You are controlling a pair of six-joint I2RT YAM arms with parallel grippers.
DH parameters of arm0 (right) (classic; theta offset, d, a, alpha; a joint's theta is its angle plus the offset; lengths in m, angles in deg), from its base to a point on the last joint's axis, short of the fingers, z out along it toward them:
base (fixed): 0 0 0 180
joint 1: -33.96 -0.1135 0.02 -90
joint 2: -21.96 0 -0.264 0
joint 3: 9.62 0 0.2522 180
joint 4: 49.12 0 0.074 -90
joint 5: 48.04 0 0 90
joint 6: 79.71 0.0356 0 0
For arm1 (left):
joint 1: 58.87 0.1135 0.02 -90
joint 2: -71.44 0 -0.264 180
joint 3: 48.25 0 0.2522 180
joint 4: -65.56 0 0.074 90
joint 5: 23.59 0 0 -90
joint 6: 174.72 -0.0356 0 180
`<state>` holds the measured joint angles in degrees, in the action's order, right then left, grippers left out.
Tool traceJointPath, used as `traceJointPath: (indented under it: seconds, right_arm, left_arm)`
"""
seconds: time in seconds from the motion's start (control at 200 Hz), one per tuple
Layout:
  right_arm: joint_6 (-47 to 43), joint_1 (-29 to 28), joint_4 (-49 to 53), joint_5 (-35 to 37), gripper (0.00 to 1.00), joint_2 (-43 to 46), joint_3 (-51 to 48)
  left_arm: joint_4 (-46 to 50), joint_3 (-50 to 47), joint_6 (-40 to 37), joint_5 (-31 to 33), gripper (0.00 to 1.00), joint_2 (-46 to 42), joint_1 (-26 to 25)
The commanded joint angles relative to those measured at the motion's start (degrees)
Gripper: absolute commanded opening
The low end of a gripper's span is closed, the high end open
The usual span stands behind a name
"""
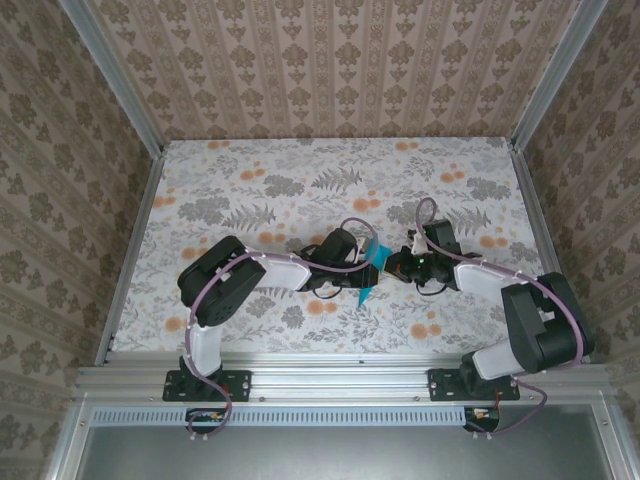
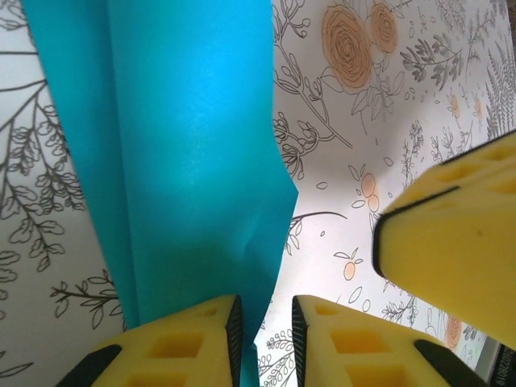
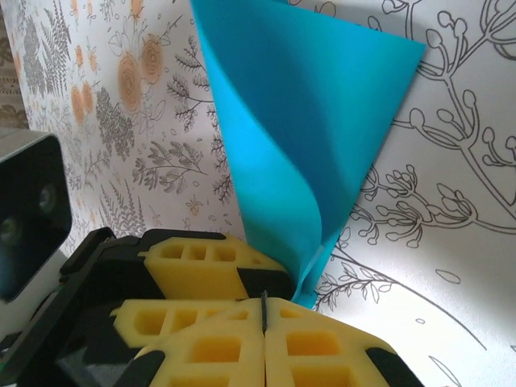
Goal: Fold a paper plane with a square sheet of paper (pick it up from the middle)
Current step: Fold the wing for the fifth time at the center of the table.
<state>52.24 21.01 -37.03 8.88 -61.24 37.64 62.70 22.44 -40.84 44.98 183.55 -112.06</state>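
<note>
The square sheet of paper [image 2: 193, 161], loosely doubled, stands between our left gripper's [image 2: 264, 313] parted jaws, right gripper [image 3: 264, 305] closed alongside; we judge most folds undone.

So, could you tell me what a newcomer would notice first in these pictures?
The teal-blue sheet of paper, standing curled at mid-table between the left claw and right claw. Next, the busy floral tablecloth beneath and the patterned wallpaper all around.

bright even light, soft sheen on the square sheet of paper [image 2: 193, 145], near fingers [image 2: 185, 355] blurred
</note>
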Motion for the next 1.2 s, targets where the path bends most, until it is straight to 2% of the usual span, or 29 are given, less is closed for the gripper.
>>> traceJointPath:
  seconds: [0.0, 0.49, 0.925, 1.195]
  right_arm:
    - [-0.03, 0.38, -2.11, -1.89, 0.08, -2.08, 1.96]
    - [-0.33, 0.43, -5.27, -3.66, 0.08, -11.0, 4.39]
    - [-5.79, 0.49, 2.7, 2.81, 0.07, -14.56, 6.03]
    - [-6.79, 0.5, 3.67, 3.53, 0.07, -14.4, 6.06]
  left_arm:
    - [4.67, -1.03, -2.5, 1.75, 0.28, 2.29, 0.09]
    - [4.99, -1.02, -5.2, 1.57, 0.27, 0.83, 0.14]
    - [7.77, 0.21, -8.41, 1.13, 0.28, -5.2, -0.6]
    - [12.6, -0.32, -7.78, 4.19, 0.26, -9.96, -2.42]
